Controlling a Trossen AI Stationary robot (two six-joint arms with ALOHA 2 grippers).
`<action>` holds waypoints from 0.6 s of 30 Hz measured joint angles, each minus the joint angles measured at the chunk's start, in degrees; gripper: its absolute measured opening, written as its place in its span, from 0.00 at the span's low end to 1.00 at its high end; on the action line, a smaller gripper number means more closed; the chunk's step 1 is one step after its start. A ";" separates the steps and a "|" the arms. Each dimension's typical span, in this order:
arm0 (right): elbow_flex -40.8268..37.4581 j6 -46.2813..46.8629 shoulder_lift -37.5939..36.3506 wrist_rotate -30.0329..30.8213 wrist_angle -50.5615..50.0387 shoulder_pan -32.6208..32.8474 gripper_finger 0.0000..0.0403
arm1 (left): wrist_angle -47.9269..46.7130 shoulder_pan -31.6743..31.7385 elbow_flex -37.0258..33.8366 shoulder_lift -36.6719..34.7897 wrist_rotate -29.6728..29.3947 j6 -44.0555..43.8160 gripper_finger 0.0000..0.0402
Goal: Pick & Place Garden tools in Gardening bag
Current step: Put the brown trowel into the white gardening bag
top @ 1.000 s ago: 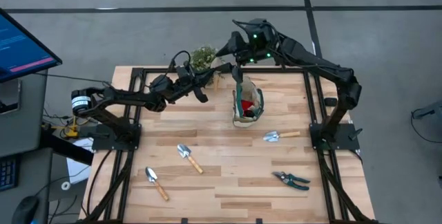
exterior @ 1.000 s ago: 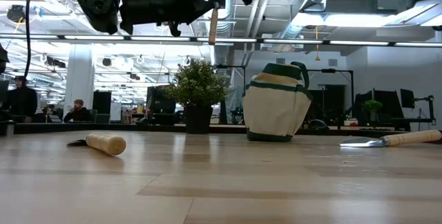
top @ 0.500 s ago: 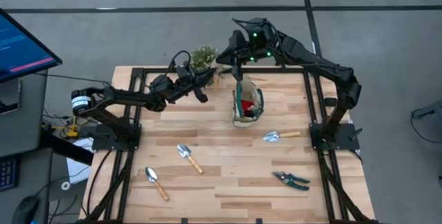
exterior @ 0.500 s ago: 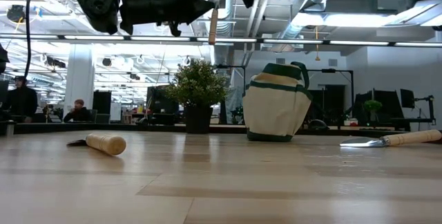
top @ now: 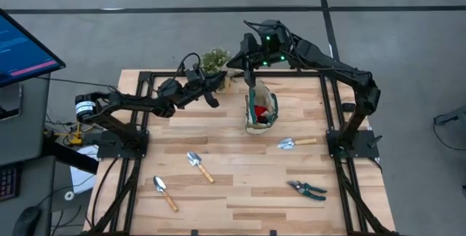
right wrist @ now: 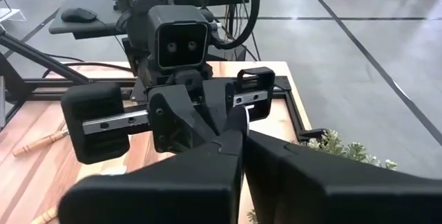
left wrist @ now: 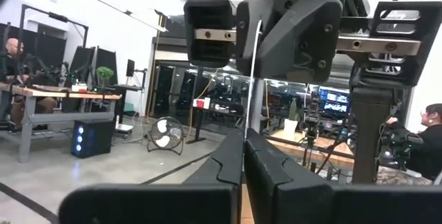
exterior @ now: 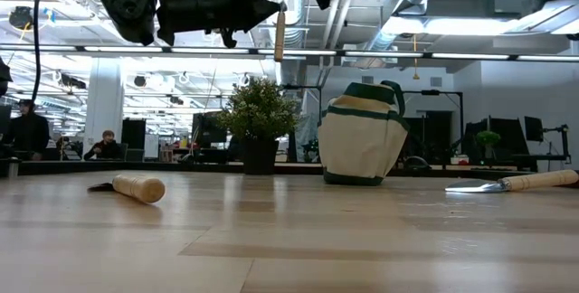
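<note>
Trowels lie on the left part of the wooden surface [top: 240, 199]: the front trowel [top: 164, 192] near the front edge, and the second trowel [top: 199, 165] just behind it and a little to the right, both with the silver blade pointing to the back left. Behind them the left arm reaches across from the left side, and the left gripper [top: 217, 83] stands high over the back edge, close to the potted plant [top: 215, 61]. Its jaws are pressed together on the thin blade of the hanging trowel [exterior: 280, 33], whose wooden handle points straight down in the air, well above the surface. The right gripper [top: 237, 63] meets it from the other side, nose to nose. Its jaws are also closed tight, and in both wrist views the blade edge runs into them, so both grippers appear to hold this one trowel. To the right of this meeting point the gardening bag [top: 261, 110] stands upright at the middle back of the surface, mouth open, with the red glove [top: 258, 110] showing inside. Further right and nearer the front lies the right trowel [top: 296, 143], handle to the right, and in front of it the pruning shears [top: 306, 189]. The right arm rises from its base at the right edge.
</note>
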 joint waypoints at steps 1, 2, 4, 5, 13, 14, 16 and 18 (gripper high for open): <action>-0.02 0.18 -0.10 0.24 0.08 0.09 0.01 | 0.00 0.00 0.06 0.00 0.00 0.76 0.03; -0.02 0.43 -0.14 0.63 0.36 0.44 0.01 | 0.02 0.00 0.08 -0.04 0.08 2.08 0.05; -0.05 1.62 -0.52 2.29 0.29 0.95 0.00 | -0.49 0.00 0.10 -0.09 0.86 4.97 0.10; -0.11 2.01 -0.91 3.75 -0.11 1.19 0.00 | -1.03 0.00 0.11 -0.07 1.51 6.10 0.12; -0.02 3.75 -5.36 35.35 -8.10 5.78 0.00 | -3.76 -0.07 0.11 -0.04 2.48 10.31 0.35; -0.02 4.40 -6.16 37.78 -9.83 6.11 0.00 | -4.36 -0.04 0.11 -0.04 2.31 10.24 0.38; -0.02 7.11 -8.01 42.52 -13.28 6.66 0.00 | -5.28 -0.07 0.11 -0.04 2.32 10.19 0.43; -0.21 12.24 -10.10 49.06 -18.42 7.24 0.00 | -6.55 -0.07 0.10 -0.04 2.26 9.92 0.47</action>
